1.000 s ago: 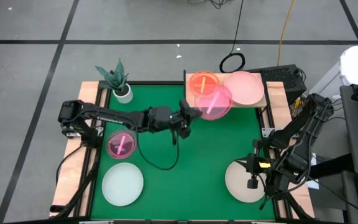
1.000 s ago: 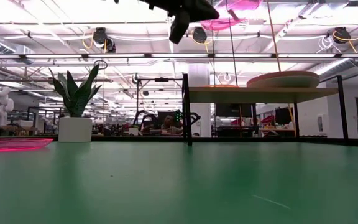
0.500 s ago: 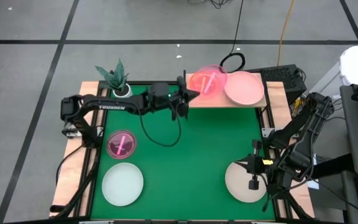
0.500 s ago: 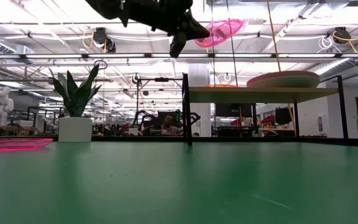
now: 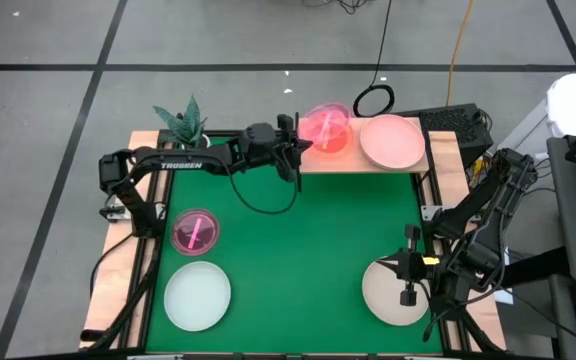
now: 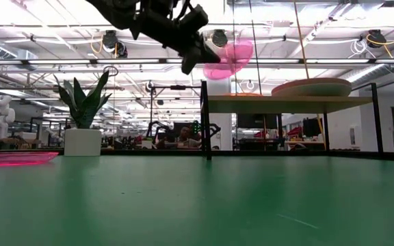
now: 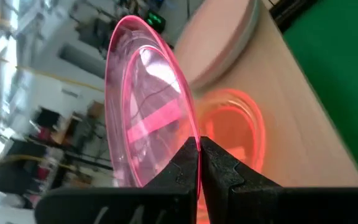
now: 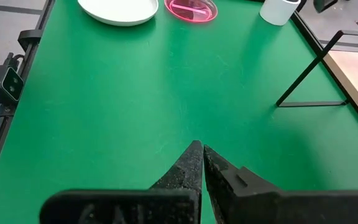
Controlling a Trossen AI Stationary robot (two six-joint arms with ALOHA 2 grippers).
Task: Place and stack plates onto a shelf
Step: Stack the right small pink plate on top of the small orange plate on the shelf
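Magenta see-through plate — pinched by its rim in my left claw, which is clenched on it with the tips pressed tight either side of the edge. From the left wrist view the plate stands tilted, nearly on edge, not flat. It hangs above the shelf, over the end nearest the potted plant.

Key relation: an orange see-through plate already lies flat on that end of the shelf, directly under the held one and apart from it — I see clear air between them in the low view, where the magenta plate floats above the shelf board. Next to the orange one, farther from the potted plant, sits a pink plate.

My read: the move ahead is levelling the plate and lowering it straight down onto the orange one. Tilt is the risk; an edge-first landing could slide off.

Right claw waits, fingers closed on nothing, beside a beige plate on the bench, well away from the shelf. The left arm is plainly nearer.
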